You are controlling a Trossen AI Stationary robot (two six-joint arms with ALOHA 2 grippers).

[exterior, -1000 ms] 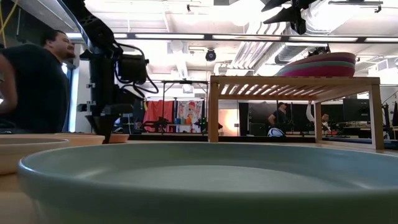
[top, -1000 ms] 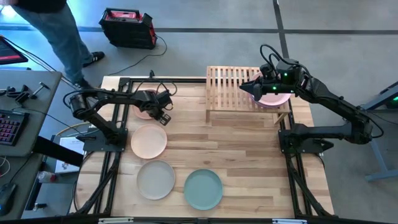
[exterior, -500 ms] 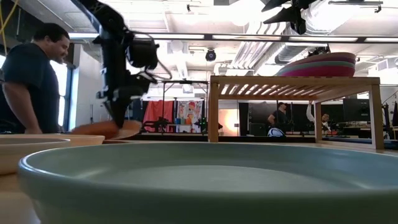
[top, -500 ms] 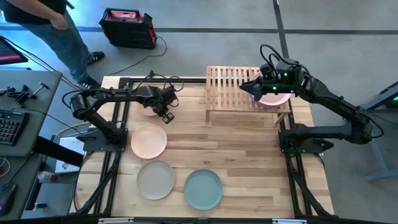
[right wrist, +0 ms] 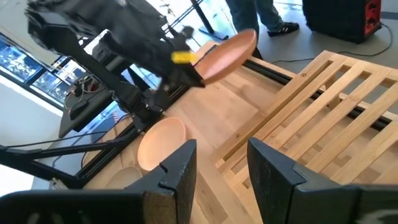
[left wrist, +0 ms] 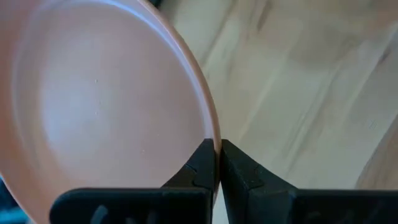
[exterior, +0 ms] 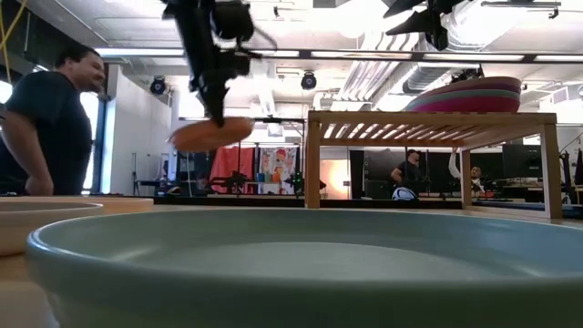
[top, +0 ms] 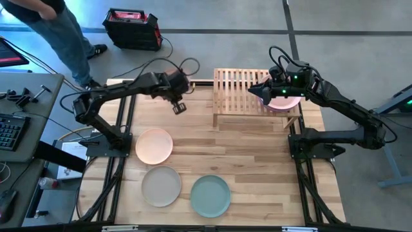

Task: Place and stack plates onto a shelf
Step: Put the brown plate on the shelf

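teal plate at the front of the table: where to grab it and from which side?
Grip the teal plate by its raised rim, one finger inside and one outside, coming down from above. It lies flat and shallow, so only the rim gives purchase. The left gripper holds the peach plate this way. The edge away from the beige plate looks freest.

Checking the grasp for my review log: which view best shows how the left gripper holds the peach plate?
The left wrist view: the left gripper pinches the peach plate by its rim. Low and right wrist views show it airborne; the high view mostly hides it.
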